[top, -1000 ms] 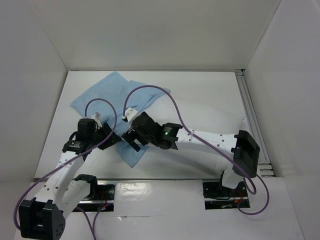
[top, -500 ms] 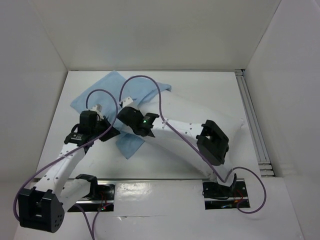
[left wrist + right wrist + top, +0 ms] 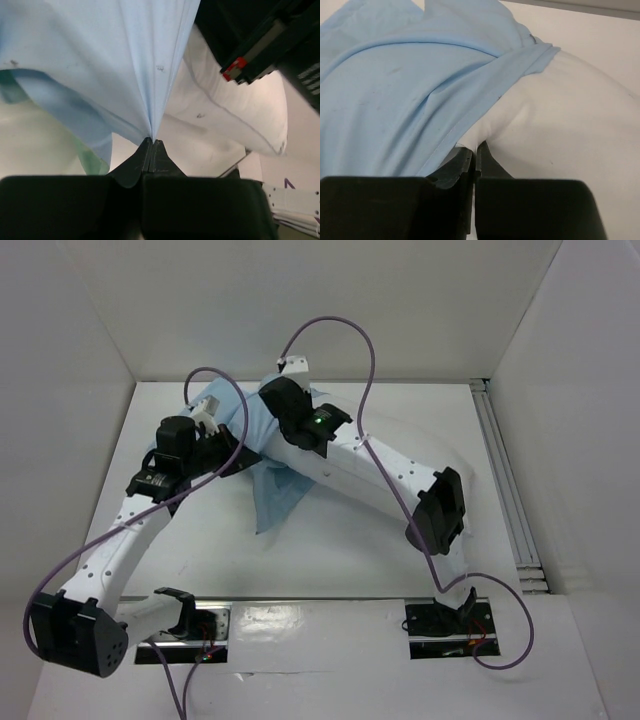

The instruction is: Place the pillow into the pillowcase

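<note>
From above, the left arm and right arm both reach farther toward the back wall than 1 second ago. The pillowcase lay spread flat at the back left of the table then. Now it is gathered into a narrow, hanging bunch between the 2 wrists, its lower tip trailing toward the near side. The pillow lies on the right half of the table, partly under the right arm.

In the left wrist view, the left gripper is pinched tight on a fold of the pillowcase, and the blue cloth fans upward from the tips. A strip of its green face shows at lower left. The pillow sits to the right, beneath the black body of the right arm.

In the right wrist view, the right gripper is clamped together on the pillow's white fabric, right where the hem drapes over the pillow's end. It may catch a little of the hem too; the tips hide that.
</note>
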